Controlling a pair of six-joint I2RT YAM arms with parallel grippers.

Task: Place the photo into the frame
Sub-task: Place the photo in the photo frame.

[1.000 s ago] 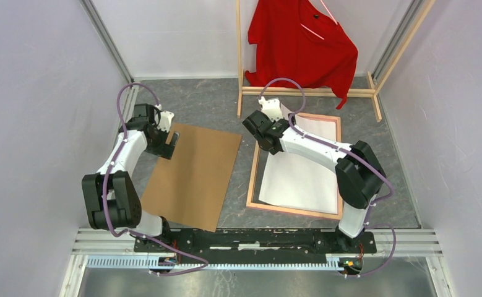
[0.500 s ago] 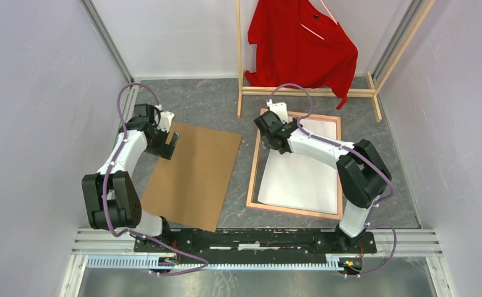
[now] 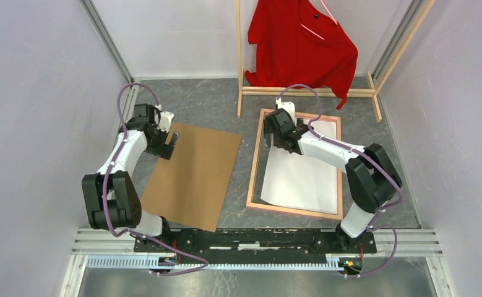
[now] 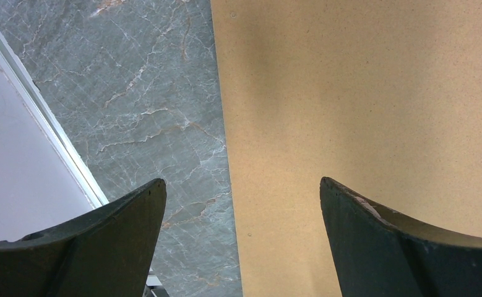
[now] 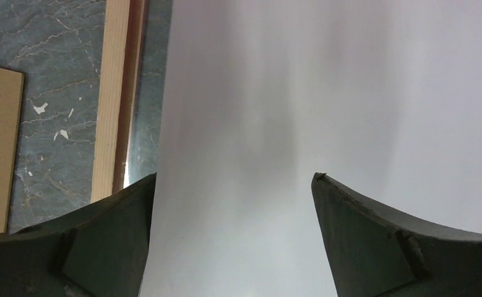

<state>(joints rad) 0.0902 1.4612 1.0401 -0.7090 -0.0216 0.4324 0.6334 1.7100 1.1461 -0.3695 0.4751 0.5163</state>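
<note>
Photo (image 3: pixel 300 176) seen white back up, laid slightly askew inside frame (image 3: pixel 255 167) on grey worktop (image 3: pixel 213 105), right gripper (image 5: pixel 235 185) spread wide above its far left part, nothing gripped, left gripper (image 4: pixel 243 182) likewise wide over edge of brown backing board (image 3: pixel 192 176), empty
</note>
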